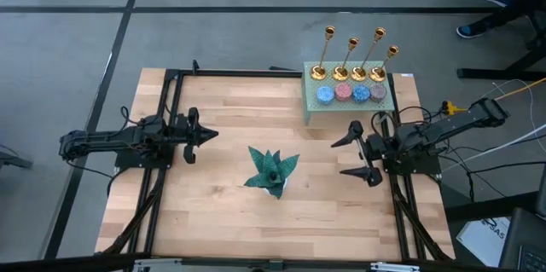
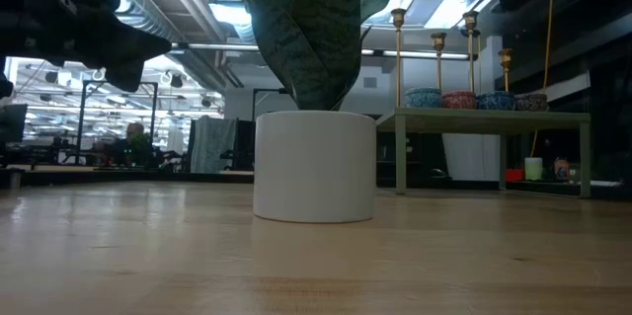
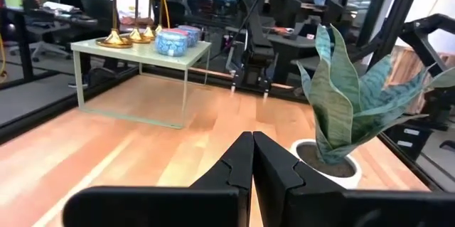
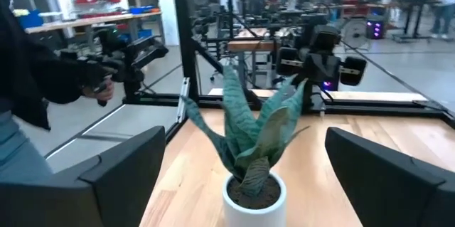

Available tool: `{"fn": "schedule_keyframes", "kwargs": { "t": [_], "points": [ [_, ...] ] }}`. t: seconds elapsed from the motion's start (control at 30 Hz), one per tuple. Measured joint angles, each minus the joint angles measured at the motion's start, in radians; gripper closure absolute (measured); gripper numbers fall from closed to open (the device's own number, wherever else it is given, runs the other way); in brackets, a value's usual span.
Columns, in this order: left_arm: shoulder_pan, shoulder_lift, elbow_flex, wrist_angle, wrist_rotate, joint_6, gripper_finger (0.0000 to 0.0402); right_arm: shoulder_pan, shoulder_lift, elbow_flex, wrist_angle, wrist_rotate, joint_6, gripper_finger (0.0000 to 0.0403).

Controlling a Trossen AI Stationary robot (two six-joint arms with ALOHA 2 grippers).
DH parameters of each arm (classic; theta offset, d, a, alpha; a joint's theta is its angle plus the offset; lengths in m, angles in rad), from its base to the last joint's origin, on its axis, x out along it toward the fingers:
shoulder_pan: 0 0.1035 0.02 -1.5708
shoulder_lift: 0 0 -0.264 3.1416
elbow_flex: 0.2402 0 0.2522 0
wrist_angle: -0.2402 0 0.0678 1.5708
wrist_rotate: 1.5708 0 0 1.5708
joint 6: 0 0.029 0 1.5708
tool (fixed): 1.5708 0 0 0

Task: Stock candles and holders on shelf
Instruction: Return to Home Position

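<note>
Both sides of your plant (image 1: 271, 171) are taken: to its left you see the left gripper (image 1: 209, 134), jaws pressed together; to its right the right gripper (image 1: 350, 156), jaws spread wide, empty. Beyond the plant, rightward, the shelf (image 1: 350, 108) carries four candles (image 1: 343, 93) in a row, four holders (image 1: 340, 73) just behind them.

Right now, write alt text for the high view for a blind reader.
Four gold holders and four candles stand in two rows on the shelf at the far right corner of the table. The left gripper, shut, and right gripper, open, hang clear, a potted plant between them.
</note>
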Motion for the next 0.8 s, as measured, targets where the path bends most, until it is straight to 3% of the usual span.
{"fn": "schedule_keyframes", "kwargs": {
  "t": [0.27, 0.47, 0.63, 0.73, 0.8],
  "points": [
    [0.000, 0.000, 0.000, -0.016, -0.004, -0.124, 0.0396, 0.001, -0.001, 0.000, -0.031, -0.080, -0.045, 0.0013],
    [0.000, 0.000, 0.000, -0.016, -0.005, -0.140, 0.0396, 0.000, -0.041, 0.000, -0.144, -0.075, -0.081, 0.0013],
    [0.000, 0.000, 0.000, -0.016, -0.006, -0.140, 0.0396, 0.000, -0.107, -0.005, -0.209, -0.013, -0.103, 0.0013],
    [0.000, 0.000, 0.000, -0.016, -0.006, -0.140, 0.0396, 0.001, -0.149, -0.082, -0.108, -0.001, -0.103, 0.0013],
    [0.000, 0.000, 0.000, -0.016, -0.006, -0.140, 0.0396, 0.001, -0.168, -0.166, 0.051, -0.001, -0.099, 0.0013]
  ]
}}
